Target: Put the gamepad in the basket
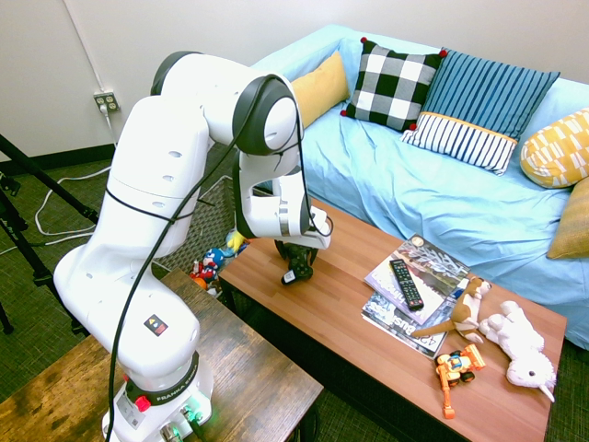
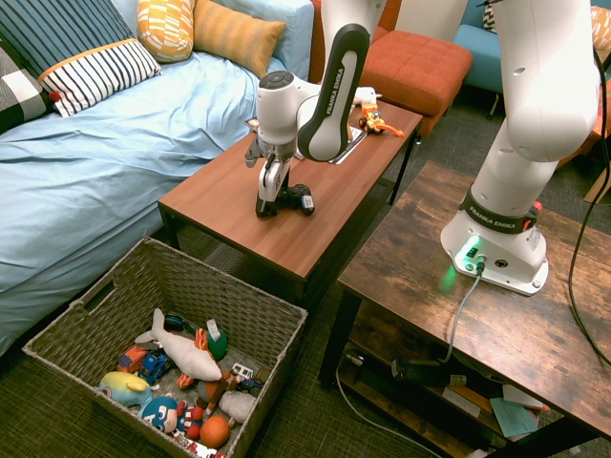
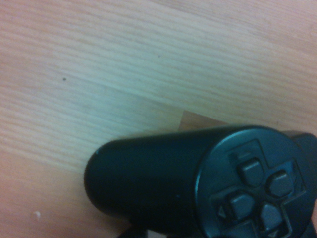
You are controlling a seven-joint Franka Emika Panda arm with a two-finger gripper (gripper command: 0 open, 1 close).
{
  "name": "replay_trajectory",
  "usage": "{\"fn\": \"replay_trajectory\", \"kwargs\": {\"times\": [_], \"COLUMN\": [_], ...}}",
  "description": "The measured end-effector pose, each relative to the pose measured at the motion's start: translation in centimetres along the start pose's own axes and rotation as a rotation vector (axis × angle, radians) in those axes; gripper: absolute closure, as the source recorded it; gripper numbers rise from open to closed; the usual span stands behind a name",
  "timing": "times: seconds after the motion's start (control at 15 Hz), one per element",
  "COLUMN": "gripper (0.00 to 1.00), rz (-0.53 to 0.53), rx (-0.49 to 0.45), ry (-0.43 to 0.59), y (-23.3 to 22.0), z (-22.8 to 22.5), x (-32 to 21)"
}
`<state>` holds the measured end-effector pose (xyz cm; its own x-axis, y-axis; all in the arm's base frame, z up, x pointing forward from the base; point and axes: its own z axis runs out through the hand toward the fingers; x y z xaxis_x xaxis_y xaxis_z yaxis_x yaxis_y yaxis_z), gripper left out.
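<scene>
The black gamepad (image 1: 294, 271) (image 2: 289, 201) is on the near left end of the wooden coffee table (image 1: 340, 318) (image 2: 305, 162), one horn tipped up. My gripper (image 1: 296, 258) (image 2: 270, 194) comes straight down on it, fingers wide open. Close up in the wrist view, the gamepad (image 3: 198, 188) shows its direction buttons against the wood. On the floor beside that end of the table stands the grey-brown wicker basket (image 2: 227, 281) (image 1: 195, 236), apart from the gripper and lower than the tabletop.
Several toys (image 2: 186, 367) lie in the basket. At the table's far end are magazines with a slim TV remote (image 1: 406, 283), plush animals (image 1: 511, 339) and an orange toy (image 1: 457, 366). A blue sofa (image 1: 433, 193) runs along the table's far side.
</scene>
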<state>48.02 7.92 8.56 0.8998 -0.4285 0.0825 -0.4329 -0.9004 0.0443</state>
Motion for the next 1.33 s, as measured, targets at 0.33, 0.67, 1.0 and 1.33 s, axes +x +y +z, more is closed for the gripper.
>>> {"fn": "replay_trajectory", "kwargs": {"times": [0.33,0.67,1.0,1.33], "gripper": [1.00,1.00,1.00,1.00], "rz": [0.043,0.066,0.057,0.001], "rx": [0.018,0.011,0.025,0.008], "ry": [-0.053,-0.082,-0.019,0.075], "y": [0.9,0.6,-2.1,-13.2], "z": [0.3,-0.6,-8.1,-17.2], "x": [1.0,1.9,2.6,-1.6]}}
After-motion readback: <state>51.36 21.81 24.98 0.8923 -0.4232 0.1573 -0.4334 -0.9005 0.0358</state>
